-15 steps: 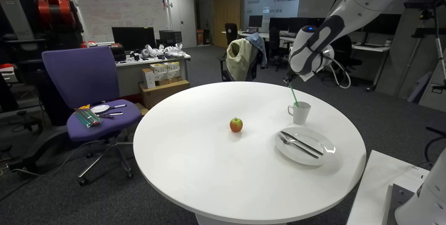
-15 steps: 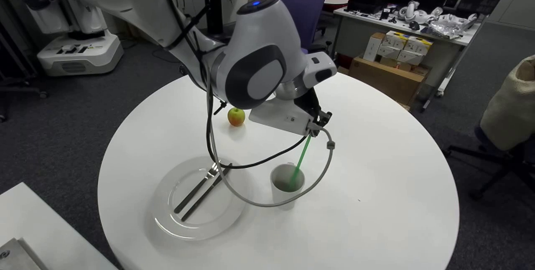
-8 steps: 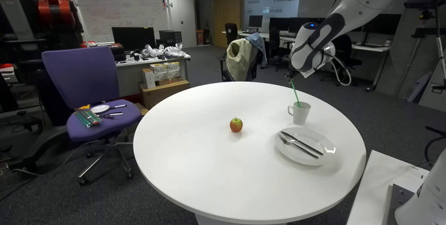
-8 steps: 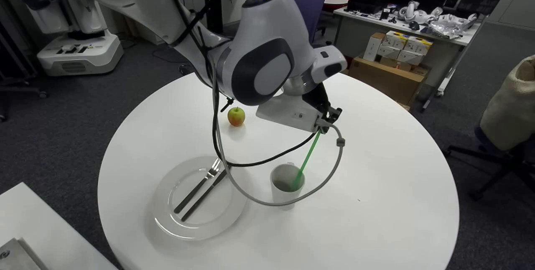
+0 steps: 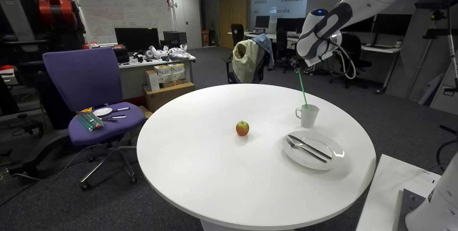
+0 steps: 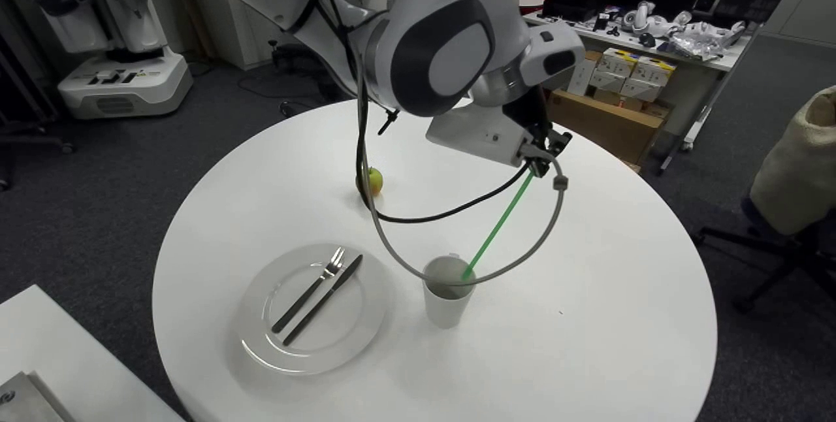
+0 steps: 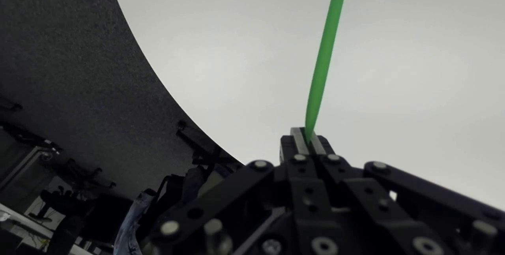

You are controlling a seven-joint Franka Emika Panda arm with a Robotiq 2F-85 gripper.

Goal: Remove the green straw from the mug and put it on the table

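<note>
Gripper (image 7: 308,138): jaws drawn nearly together, pinching the green straw (image 7: 325,53) by its upper end.
Straw: tilted; lower end within the mouth of the white mug (image 5: 310,117) in both exterior views. Whether it touches the mug's wall, cannot tell.
Mug: upright on the round white table (image 5: 200,166), handle on the side towards the apple (image 5: 242,128).
Grey cable (image 6: 450,283): slung in a long loop from the arm (image 6: 444,56); in an exterior view it crosses before the mug's rim, close by the straw's low end, and hides a strip there.
Black cable (image 6: 411,220): shorter loop, higher up; together with the grey it covers part of the apple in that same view.
Apple: red and green, well apart from mug and straw.
Plate (image 6: 255,317): white, near the mug, bare tabletop between the two.
Cutlery: fork (image 6: 305,298) and knife (image 6: 323,300) side by side on the plate.
Tabletop: small dark speck (image 6: 560,312), off to the side of the mug away from the plate.
Beyond the edge: purple chair (image 5: 84,79), a packet (image 5: 89,121) of long green things on its seat; farther back a pale coat (image 5: 245,61) and a denim garment (image 5: 264,45) hang together.
White bench (image 5: 393,181): just beside the table.
</note>
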